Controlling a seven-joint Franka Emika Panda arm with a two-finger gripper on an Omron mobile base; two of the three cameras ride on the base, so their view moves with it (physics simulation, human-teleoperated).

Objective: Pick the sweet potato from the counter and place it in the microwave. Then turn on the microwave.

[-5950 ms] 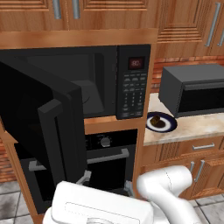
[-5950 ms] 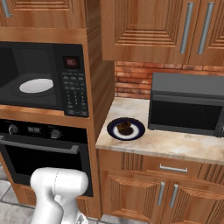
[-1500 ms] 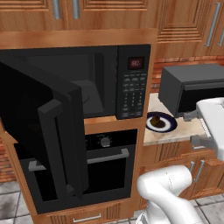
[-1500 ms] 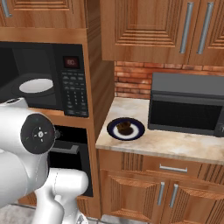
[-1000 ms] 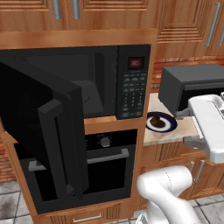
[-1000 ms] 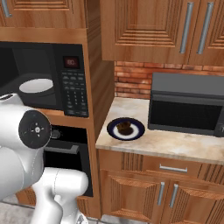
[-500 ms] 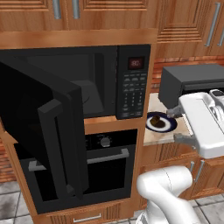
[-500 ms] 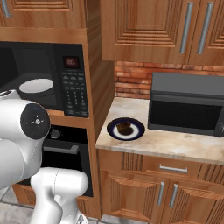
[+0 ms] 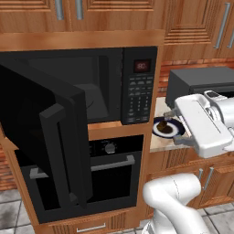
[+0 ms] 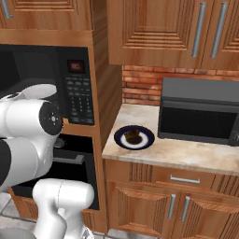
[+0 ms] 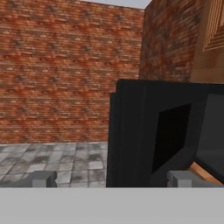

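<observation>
I am holding the arm (image 9: 203, 123) raised beside the counter (image 10: 186, 156), its claw (image 11: 111, 178) spread wide and gripping nothing, facing the microwave's (image 9: 91, 87) open door. The potato (image 10: 133, 136) is sitting on the plate (image 10: 145, 143).

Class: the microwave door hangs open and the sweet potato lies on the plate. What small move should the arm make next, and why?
Probably swing left toward the microwave's open door. The tool is open and holds nothing, and looks toward the microwave door and brick wall, not the counter.
</observation>
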